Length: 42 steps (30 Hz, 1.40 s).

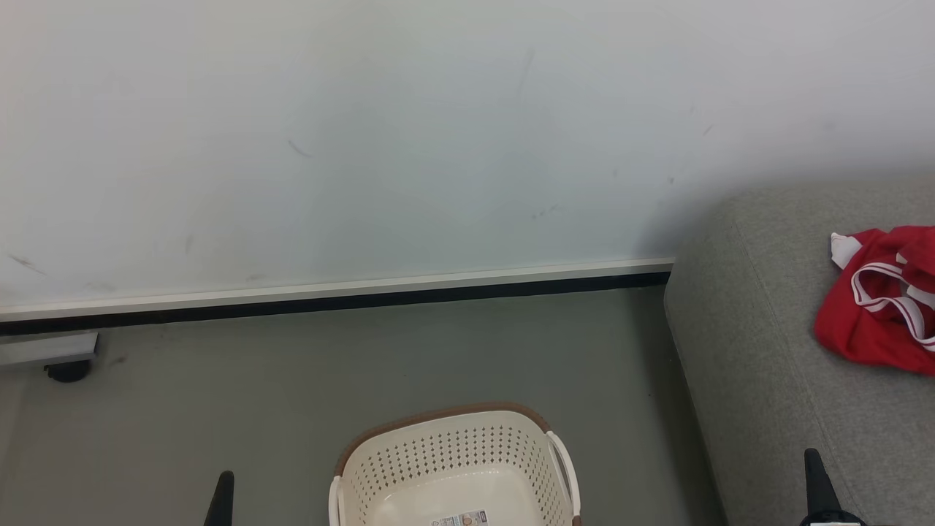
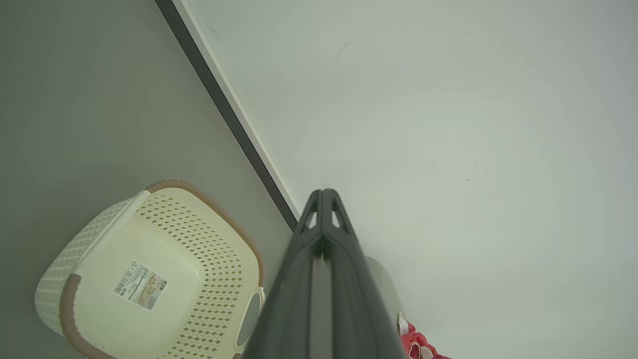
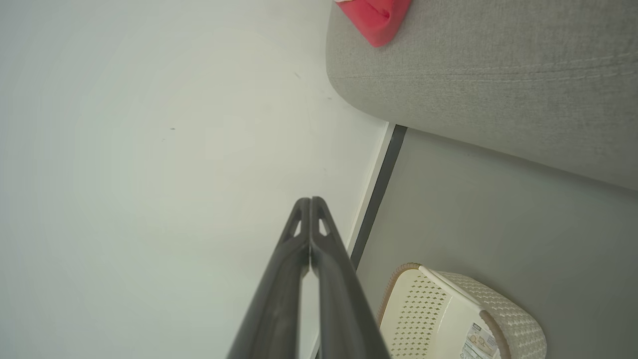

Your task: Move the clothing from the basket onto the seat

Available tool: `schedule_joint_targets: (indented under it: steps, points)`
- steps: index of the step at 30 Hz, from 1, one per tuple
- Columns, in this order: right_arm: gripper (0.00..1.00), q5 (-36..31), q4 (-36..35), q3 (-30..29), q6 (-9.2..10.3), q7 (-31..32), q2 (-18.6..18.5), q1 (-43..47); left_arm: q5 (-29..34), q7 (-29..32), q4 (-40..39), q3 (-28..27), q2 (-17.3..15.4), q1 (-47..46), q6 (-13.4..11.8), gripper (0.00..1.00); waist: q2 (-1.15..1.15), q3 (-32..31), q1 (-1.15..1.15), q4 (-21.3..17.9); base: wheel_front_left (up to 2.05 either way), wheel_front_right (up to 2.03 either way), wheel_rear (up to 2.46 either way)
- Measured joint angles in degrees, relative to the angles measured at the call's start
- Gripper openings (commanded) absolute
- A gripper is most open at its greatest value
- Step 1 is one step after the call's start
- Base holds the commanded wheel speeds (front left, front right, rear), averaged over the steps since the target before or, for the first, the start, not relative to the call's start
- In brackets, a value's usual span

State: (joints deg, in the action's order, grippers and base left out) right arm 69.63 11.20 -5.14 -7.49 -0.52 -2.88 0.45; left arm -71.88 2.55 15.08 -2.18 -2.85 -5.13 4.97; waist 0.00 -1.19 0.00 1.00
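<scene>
The red clothing lies bunched on the grey seat at the right edge of the head view. The basket stands on the floor at bottom centre, a label on its bare bottom. The left fingers and right fingers are pressed together, gripping nothing.

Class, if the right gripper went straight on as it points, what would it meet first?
Probably the white wall: the right gripper aims at it, with the seat and basket off to one side; depth is unclear.
</scene>
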Motion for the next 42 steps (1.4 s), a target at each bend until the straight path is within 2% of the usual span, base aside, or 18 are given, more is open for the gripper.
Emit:
schedule_joint_targets:
  steps: [42]
  points:
    - [0.00, 20.80, -3.34, -3.26, 0.00, 4.13, 0.00, -0.01, -18.34, 5.30, 1.16, -1.07, -0.01, -3.12, 2.18, 0.00, 0.00, 1.18, 0.00, -0.90, 0.00, 0.00, 0.00]
